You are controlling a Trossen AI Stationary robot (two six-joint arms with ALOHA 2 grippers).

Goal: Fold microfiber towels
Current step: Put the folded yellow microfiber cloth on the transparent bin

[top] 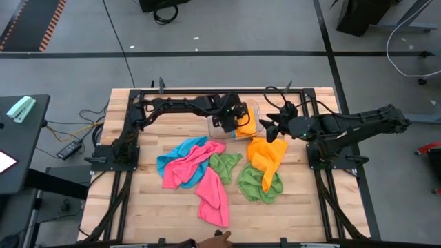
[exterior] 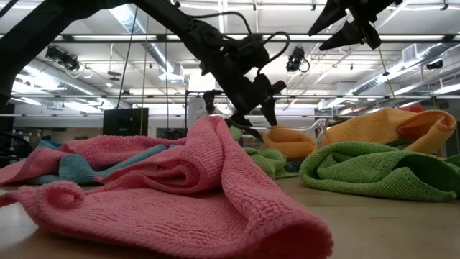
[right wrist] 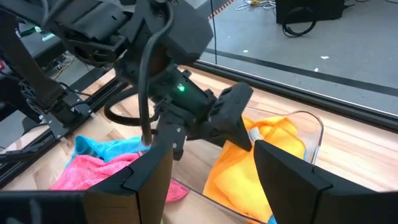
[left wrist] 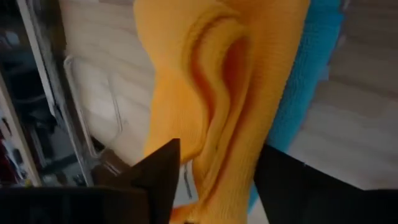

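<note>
Loose pink (top: 207, 180), blue (top: 176, 153) and green microfiber towels (top: 260, 183) crowd the wooden table (top: 151, 213) beside the clear plastic tray (right wrist: 314, 134). The tray holds a folded orange microfiber towel (right wrist: 249, 168); the left gripper (right wrist: 205, 134) spreads open above it, the right gripper (right wrist: 214, 165) open, empty

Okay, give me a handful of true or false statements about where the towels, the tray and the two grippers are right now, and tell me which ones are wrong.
1. An orange towel lies in the clear tray. True.
2. The left gripper hangs over the green towels. False: it is at the tray, over the orange towel there.
3. A second orange towel lies on the table outside the tray. True.
4. The right gripper is clamped on a pink towel. False: its fingers are open and empty, beside the tray.
5. The blue towel lies partly under a pink towel. True.
</note>
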